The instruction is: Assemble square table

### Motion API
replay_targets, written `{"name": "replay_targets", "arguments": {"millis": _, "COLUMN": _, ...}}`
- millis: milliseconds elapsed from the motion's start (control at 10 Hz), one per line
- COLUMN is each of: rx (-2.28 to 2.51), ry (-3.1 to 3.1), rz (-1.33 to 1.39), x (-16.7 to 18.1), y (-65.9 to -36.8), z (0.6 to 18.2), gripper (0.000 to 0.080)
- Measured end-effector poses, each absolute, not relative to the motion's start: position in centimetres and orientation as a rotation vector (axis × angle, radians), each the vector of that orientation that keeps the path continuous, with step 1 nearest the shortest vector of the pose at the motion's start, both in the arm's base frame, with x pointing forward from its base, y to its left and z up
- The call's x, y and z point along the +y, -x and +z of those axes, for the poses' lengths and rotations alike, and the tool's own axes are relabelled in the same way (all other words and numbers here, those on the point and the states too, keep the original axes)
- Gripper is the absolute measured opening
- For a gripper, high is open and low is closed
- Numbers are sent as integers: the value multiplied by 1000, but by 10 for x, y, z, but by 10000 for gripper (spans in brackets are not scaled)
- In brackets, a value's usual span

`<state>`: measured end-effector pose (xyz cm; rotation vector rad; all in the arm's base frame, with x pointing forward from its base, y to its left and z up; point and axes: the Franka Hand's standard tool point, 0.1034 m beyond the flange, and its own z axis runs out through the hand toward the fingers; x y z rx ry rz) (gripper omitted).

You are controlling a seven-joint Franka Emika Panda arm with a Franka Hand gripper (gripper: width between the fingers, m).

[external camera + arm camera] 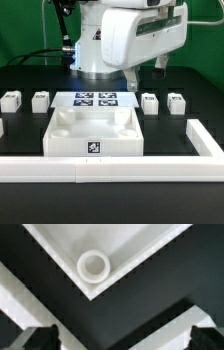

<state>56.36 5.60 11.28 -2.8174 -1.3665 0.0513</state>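
The end effector (120, 339) hovers with jaws spread, holding nothing, above a corner socket (93, 266) of the square top (95, 135); which corner is unclear. Exterior view: the top lies at desk (30, 130) centre, legs (40, 100) at its 10 and 2 o'clock.

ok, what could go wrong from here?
1. The open gripper is aimed at a corner of the table top, near its socket. A grasp on the rim there could slip or twist the top.
2. The legs stand in close pairs, so picking one may knock its neighbour.
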Motion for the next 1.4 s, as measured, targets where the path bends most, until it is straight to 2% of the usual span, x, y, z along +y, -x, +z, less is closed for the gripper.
{"name": "replay_targets", "arguments": {"millis": 1000, "rx": -1452, "ry": 2772, "rz": 50, "x": 53, "y": -560, "z": 109, "gripper": 649}}
{"name": "replay_targets", "arguments": {"millis": 1400, "rx": -1948, "ry": 2431, "rz": 49, "x": -3, "y": -461, "z": 69, "gripper": 649}}
